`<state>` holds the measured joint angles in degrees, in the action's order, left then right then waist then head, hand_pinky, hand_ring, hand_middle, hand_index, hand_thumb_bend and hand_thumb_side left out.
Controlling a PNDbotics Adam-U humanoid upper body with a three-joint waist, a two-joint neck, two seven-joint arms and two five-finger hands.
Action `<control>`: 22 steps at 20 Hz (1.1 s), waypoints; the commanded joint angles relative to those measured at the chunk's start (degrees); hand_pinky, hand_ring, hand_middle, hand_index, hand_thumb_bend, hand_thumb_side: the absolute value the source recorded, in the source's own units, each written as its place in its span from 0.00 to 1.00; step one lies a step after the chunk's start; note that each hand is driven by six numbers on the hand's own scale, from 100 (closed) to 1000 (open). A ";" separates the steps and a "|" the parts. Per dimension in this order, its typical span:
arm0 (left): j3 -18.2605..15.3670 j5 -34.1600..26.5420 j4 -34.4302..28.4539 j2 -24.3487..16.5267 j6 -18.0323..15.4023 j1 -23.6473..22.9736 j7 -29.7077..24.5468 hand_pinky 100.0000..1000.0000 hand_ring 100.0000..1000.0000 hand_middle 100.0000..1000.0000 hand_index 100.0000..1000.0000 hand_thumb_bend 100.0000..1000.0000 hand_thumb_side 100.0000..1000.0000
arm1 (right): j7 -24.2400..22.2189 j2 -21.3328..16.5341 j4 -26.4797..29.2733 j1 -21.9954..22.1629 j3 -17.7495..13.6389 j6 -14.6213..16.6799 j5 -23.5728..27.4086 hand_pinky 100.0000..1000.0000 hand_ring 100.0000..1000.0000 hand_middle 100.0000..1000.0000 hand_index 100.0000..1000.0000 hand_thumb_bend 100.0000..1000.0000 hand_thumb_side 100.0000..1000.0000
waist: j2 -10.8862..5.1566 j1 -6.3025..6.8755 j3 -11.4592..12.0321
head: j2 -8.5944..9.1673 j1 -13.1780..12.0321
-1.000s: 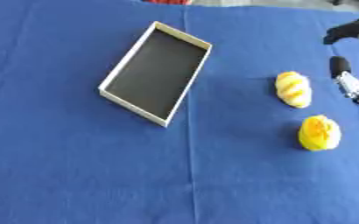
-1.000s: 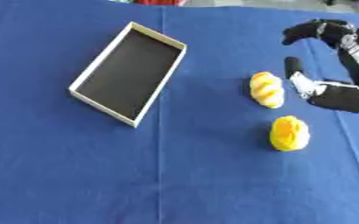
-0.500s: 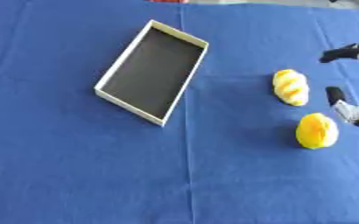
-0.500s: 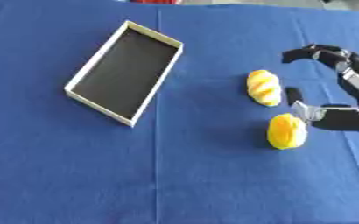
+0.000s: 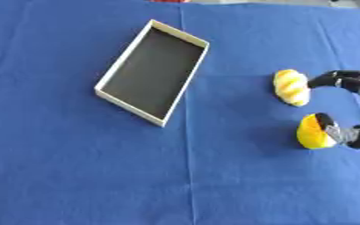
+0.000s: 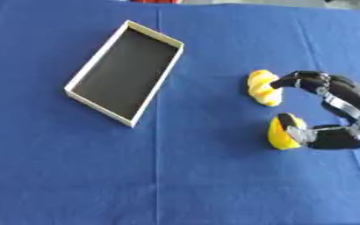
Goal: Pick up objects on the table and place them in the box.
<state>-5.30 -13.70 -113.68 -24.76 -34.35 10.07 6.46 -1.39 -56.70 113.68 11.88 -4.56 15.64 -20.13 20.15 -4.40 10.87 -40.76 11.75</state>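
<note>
A shallow cream-walled box (image 6: 93, 65) with a dark floor lies askew at the upper left of the blue cloth. Two yellow objects lie at the right: a ridged, pale yellow one (image 6: 260, 88) and below it a rounder, deeper yellow one (image 6: 278, 134). My right hand (image 6: 351, 102) comes in from the right edge and spans both. Its curved fingers (image 6: 300, 79) hover by the pale one's right side, and its thumb (image 6: 293, 128) hovers over the round one. Nothing is lifted. My left hand shows in neither view.
The blue tablecloth (image 5: 75, 176) covers the whole table, with a crease running down its middle. Open cloth lies between the box and the yellow objects and across the whole front.
My right hand has come down and leftward from the upper right. Its fingers now hover by the pale yellow object and its thumb hovers over the round one. Box and objects have stayed put.
</note>
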 commanded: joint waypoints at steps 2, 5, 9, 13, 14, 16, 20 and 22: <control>-0.17 -0.19 -0.91 -1.60 0.21 0.18 -0.19 0.79 0.78 0.77 0.88 0.00 0.59 | 1.78 -0.92 0.91 1.24 0.53 -2.21 -3.09 0.94 0.86 0.75 0.88 0.00 0.23 | -1.09 0.03 -0.22 | -0.04 -0.11; -0.19 -0.18 -0.91 -1.79 0.28 0.06 -0.19 0.79 0.78 0.77 0.88 0.00 0.59 | 3.10 -1.07 0.91 1.84 0.39 -2.57 -2.68 0.94 0.85 0.75 0.88 0.00 0.22 | -1.27 -0.05 -0.52 | -0.11 -0.40; -0.19 -0.06 -0.91 -1.99 0.31 -0.14 -0.33 0.79 0.78 0.77 0.88 0.00 0.59 | 2.85 -1.53 0.91 2.69 -0.25 -1.88 -0.76 0.95 0.86 0.76 0.90 0.00 0.21 | -1.39 -0.13 -0.75 | -0.20 -0.72; -0.25 0.16 -0.91 -2.20 0.35 -0.32 -0.43 0.79 0.78 0.77 0.87 0.00 0.59 | 0.17 -1.52 0.91 4.24 -0.15 -0.38 -0.11 0.96 0.87 0.77 0.91 0.00 0.23 | -1.46 -0.33 -1.03 | -0.39 -1.08; -0.28 0.17 -0.91 -2.26 0.37 -0.32 -0.41 0.79 0.78 0.77 0.87 0.00 0.59 | -0.52 -1.49 0.91 4.70 -0.05 -0.13 -0.16 0.96 0.87 0.77 0.91 0.00 0.24 | -1.49 -0.41 -1.14 | -0.45 -1.20; -0.27 0.20 -0.91 -2.36 0.43 -0.33 -0.41 0.79 0.78 0.77 0.87 0.00 0.59 | -1.55 -1.42 0.91 5.45 0.16 0.38 -0.60 0.96 0.88 0.78 0.92 0.00 0.25 | -1.52 -0.51 -1.30 | -0.52 -1.36; -0.22 0.23 -0.91 -2.36 0.49 -0.38 -0.50 0.79 0.78 0.77 0.87 0.00 0.59 | -2.74 -1.19 0.91 6.36 0.20 1.01 -2.10 0.97 0.89 0.80 0.94 0.00 0.27 | -1.54 -0.49 -1.39 | -0.50 -1.37; -0.25 0.23 -0.91 -2.36 0.45 -0.40 -0.51 0.79 0.78 0.77 0.87 0.00 0.59 | -2.82 -1.17 0.91 6.59 0.08 0.82 -3.40 0.97 0.89 0.81 0.94 0.00 0.30 | -1.52 -0.43 -1.38 | -0.41 -1.32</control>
<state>-5.19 -13.65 -113.68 -25.32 -33.88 9.57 6.02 -3.97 -56.70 113.68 18.27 -3.80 16.46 -22.72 19.71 -5.04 9.52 -41.25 10.50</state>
